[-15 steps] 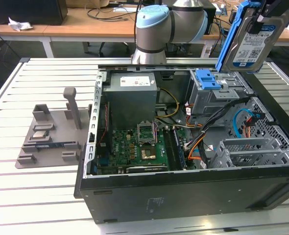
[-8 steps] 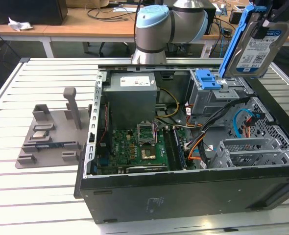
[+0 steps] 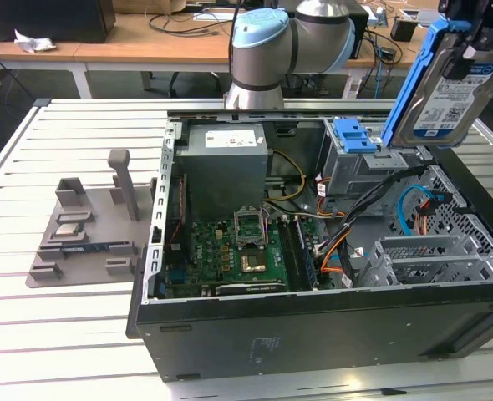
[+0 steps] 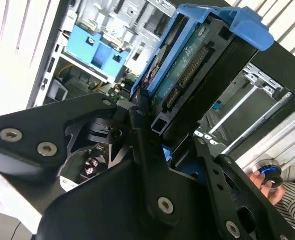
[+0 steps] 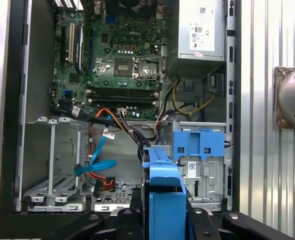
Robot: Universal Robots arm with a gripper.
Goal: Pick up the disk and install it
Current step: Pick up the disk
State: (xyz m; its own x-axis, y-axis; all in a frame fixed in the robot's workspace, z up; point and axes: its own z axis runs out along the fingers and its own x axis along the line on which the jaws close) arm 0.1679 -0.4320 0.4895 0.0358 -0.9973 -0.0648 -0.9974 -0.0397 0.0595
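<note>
Disk lifted clear, not yet installed.

My black claw (image 4: 170, 132) is clamped tight on the disk (image 3: 434, 83), a flat rectangular silver-metal hard drive with a white-and-blue label and blue plastic rails. I hold it by one end, tilted in the air above the exterior view's right end of the open dark-grey metal computer case (image 3: 313, 330). The pick-up half looks done. The grey metal drive cage (image 3: 355, 171) with its blue plastic latch (image 3: 353, 135) sits below the disk, apart from it, so I judge the whole installing half is left.
</note>
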